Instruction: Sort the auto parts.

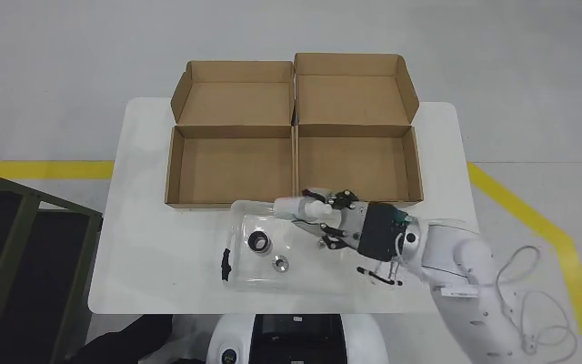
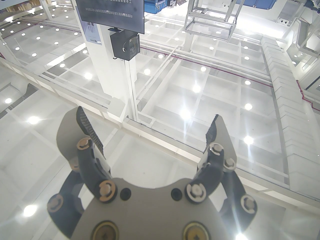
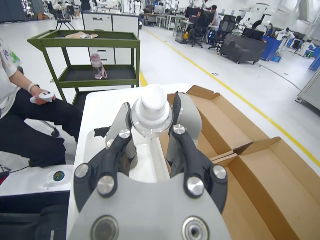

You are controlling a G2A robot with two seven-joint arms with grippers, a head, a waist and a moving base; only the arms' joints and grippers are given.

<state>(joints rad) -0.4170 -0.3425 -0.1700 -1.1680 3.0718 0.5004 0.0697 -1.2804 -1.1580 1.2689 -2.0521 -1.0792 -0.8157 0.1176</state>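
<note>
On the white table (image 1: 145, 255), at the far side, two open cardboard boxes side by side, left box (image 1: 232, 168) and right box (image 1: 359, 164). Lids folded back, floors bare, likely one box per kind of part. Nearer, just beside their front walls, a clear tray (image 1: 238, 211), apparently the supply of unsorted pieces.

Over the tray's far part, the right hand (image 1: 329, 218) (image 3: 151, 116), clamped on a white part (image 1: 296, 207) (image 3: 152, 106). Gripped across its clear collar, white end pointing away from the wrist. Held near where the two boxes meet, so no telling which one is meant.

Left hand (image 2: 148, 116) turned up at the ceiling, fingers apart and empty, probably parked out of the way.

In the tray, yet to be sorted: a metal ring (image 1: 261, 242), a smaller metal ring (image 1: 280, 263) just beside it, a black piece (image 1: 225, 265) at the left edge.
</note>
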